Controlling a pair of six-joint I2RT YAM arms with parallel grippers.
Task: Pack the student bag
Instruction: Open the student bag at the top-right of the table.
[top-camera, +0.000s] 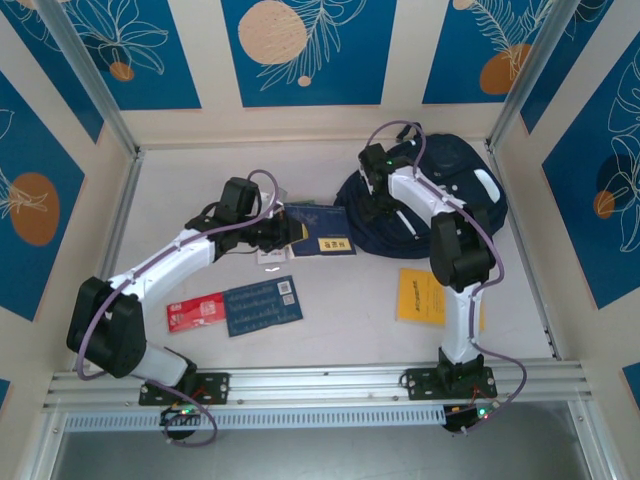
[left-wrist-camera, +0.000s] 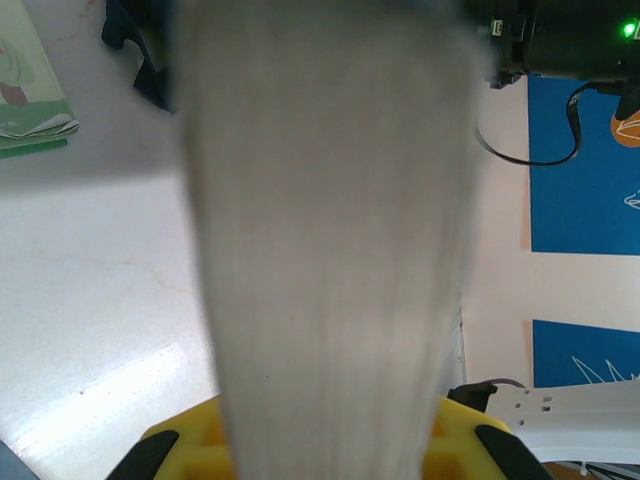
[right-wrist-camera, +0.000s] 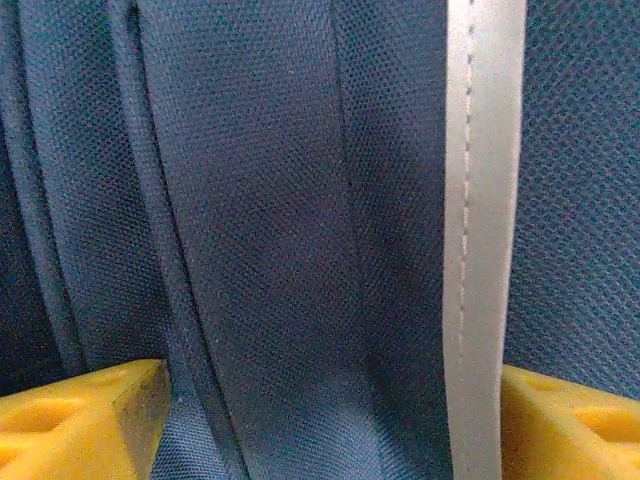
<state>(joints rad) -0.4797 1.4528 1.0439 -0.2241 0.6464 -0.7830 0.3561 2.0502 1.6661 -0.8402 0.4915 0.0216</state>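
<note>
Book gripped, bag straddled.
I see left jaws clamped on a dark-blue rectangular book (top-camera: 322, 228), right jaws apart over navy fabric backpack (top-camera: 460, 170).

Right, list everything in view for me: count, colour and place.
student bag: one, dark navy with white patches, far right of the table
navy book: one, dark navy with a yellow label, mid-table
blue booklet: one, blue, near left, flat
red booklet: one, red, left of the blue booklet
yellow booklet: one, yellow-orange, near right, beside the right arm
green-and-white booklet: one, flat on the table
table: one, white
left claw: one, yellow fingers, shut on the navy book's edge
right claw: one, yellow fingers, open, against the student bag's fabric
</note>
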